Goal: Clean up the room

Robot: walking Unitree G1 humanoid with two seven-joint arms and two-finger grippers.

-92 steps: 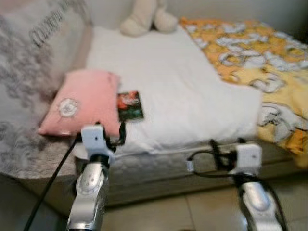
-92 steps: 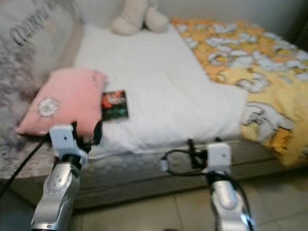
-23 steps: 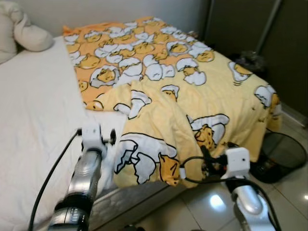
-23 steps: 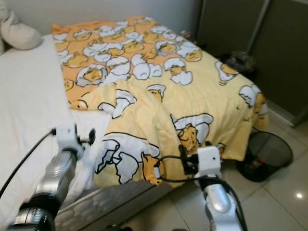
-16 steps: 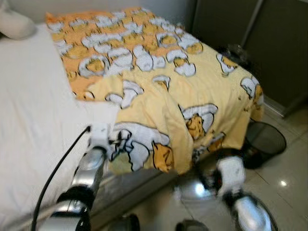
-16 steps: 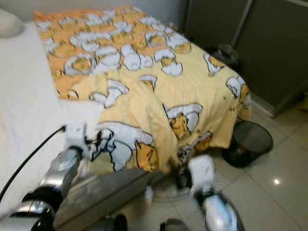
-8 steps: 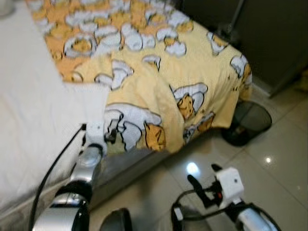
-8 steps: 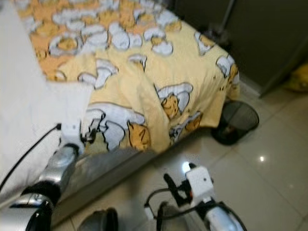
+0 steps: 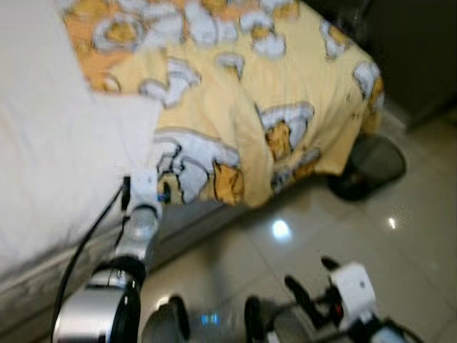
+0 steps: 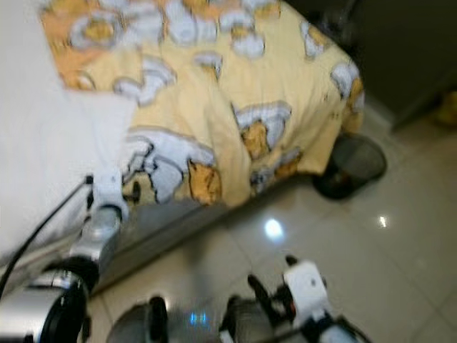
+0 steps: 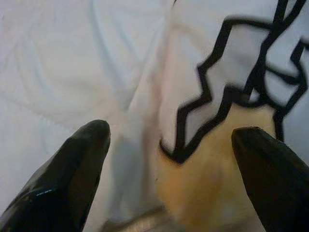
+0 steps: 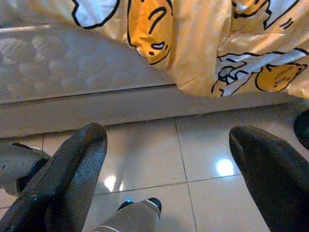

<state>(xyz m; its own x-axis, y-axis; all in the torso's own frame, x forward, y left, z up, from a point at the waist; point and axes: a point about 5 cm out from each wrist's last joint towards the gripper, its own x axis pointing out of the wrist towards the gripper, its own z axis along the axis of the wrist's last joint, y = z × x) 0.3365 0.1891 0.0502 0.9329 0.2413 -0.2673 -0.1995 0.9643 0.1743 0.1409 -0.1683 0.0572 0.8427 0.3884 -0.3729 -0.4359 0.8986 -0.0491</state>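
**Q:** Fig. key: where was the task's thing, & how would it likely handle?

**A:** The yellow blanket (image 9: 235, 93), printed w/ egg cartoons, lay rumpled across the bed, one corner hanging off the mattress edge (image 12: 72, 63) toward the tiled floor (image 9: 400, 236). Beside it lay the white sheet (image 9: 50, 157). Judged soft, light, limp; it would sag & drag if lifted at one point only. Best hold, probably: the bunched hem where print meets white sheet, just ahead of the left gripper (image 11: 169, 169).

**Q:** Pincer states?

**A:** Left gripper was at the bed edge, fingers spread wide, nothing between them; the blanket's border sat in the gap, whether touching or not was unclear. Right gripper (image 12: 169, 183) was low over the floor, well apart from the bed, fingers also wide, holding nothing.

**Q:** What was hidden or unclear?

**A:** Head views were blurred. The blanket's far end was cut off at the frame top. A dark round mesh basket (image 9: 368, 168) stood on the floor by the bed's corner; contents not discernible. The hanging corner reached only partway toward the floor.
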